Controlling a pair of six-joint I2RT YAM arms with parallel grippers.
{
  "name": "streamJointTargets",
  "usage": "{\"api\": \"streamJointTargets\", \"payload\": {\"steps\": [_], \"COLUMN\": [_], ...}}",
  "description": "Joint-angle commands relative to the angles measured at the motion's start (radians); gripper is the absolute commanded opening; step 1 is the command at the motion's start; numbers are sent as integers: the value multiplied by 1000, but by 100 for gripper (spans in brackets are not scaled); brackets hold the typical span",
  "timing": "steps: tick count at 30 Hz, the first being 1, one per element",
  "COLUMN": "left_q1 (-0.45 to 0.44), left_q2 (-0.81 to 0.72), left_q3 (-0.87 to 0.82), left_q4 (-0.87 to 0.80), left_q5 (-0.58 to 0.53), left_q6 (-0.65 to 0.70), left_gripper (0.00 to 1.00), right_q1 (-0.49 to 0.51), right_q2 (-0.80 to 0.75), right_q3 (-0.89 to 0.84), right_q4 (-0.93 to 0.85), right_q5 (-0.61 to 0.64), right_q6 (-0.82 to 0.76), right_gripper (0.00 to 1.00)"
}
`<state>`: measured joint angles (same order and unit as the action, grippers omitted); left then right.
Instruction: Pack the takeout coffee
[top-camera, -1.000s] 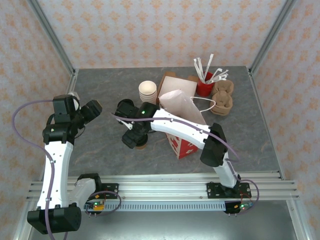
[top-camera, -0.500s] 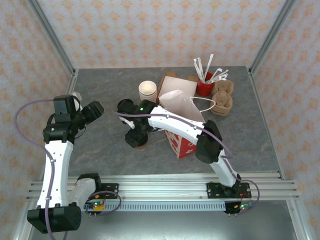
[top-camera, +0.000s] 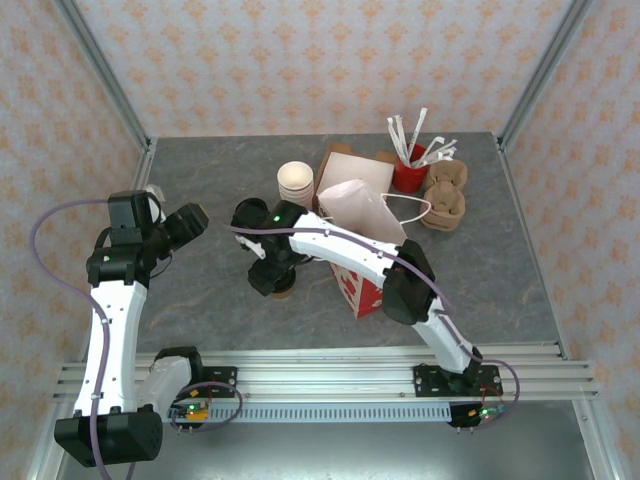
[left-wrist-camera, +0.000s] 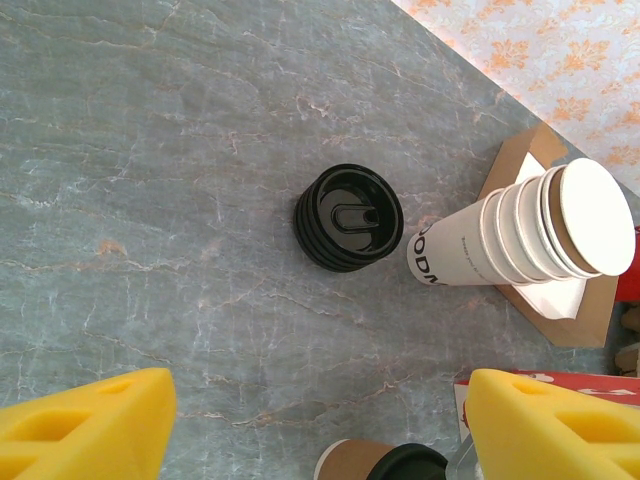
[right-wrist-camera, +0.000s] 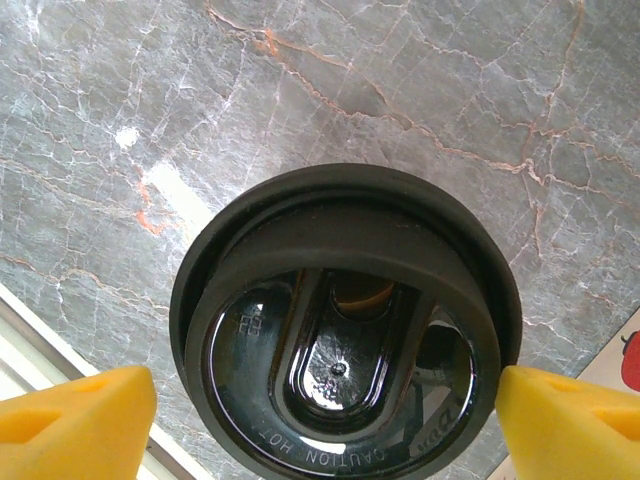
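Observation:
The takeout coffee (right-wrist-camera: 345, 330) stands upright on the grey table, its round black lid seen close from above in the right wrist view. My right gripper (right-wrist-camera: 325, 425) is open directly over it, one yellow fingertip (right-wrist-camera: 75, 425) on each side of the lid, the right one close to the rim. From the top view the right gripper (top-camera: 270, 272) covers the cup, and a tan sliver of the takeout coffee (top-camera: 284, 293) shows below it. The white and red gift bag (top-camera: 365, 235) lies just right. My left gripper (top-camera: 186, 222) hovers open at the left; its wrist view shows the takeout coffee (left-wrist-camera: 385, 462) at the bottom edge.
A stack of black lids (left-wrist-camera: 348, 217) sits beside a stack of lidless cream-rimmed cups (left-wrist-camera: 520, 235) next to a brown cardboard piece (top-camera: 350, 165). A red cup of stir sticks (top-camera: 408, 172) and brown cup carriers (top-camera: 445, 195) stand at the back right.
The right arm's elbow has swung left and the wrist has shifted slightly while the gripper stays over the cup. The left arm has barely moved.

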<state>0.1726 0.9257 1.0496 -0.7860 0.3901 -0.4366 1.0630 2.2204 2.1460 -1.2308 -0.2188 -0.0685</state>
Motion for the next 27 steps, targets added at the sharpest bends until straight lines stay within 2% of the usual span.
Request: {"api": "streamJointTargets", "payload": {"steps": [1,19,27], "left_q1": [6,6,6], "left_q2": [-4,-4,-5], "left_q3": [-16,-30,-37], "left_q4": [-9,18,26], "left_q5": [12,42,50], "left_q6": [24,15,16], "left_gripper": [77,77,77], "right_q1": [-10,-14,-14], "right_q2": [22,30,-41], "right_q3": [36,42,-39], "right_q4": [-45,-75,-79], "right_q5": [8,27,26], "right_q6": [-5,-10,0], "right_gripper": [87,74,73]}}
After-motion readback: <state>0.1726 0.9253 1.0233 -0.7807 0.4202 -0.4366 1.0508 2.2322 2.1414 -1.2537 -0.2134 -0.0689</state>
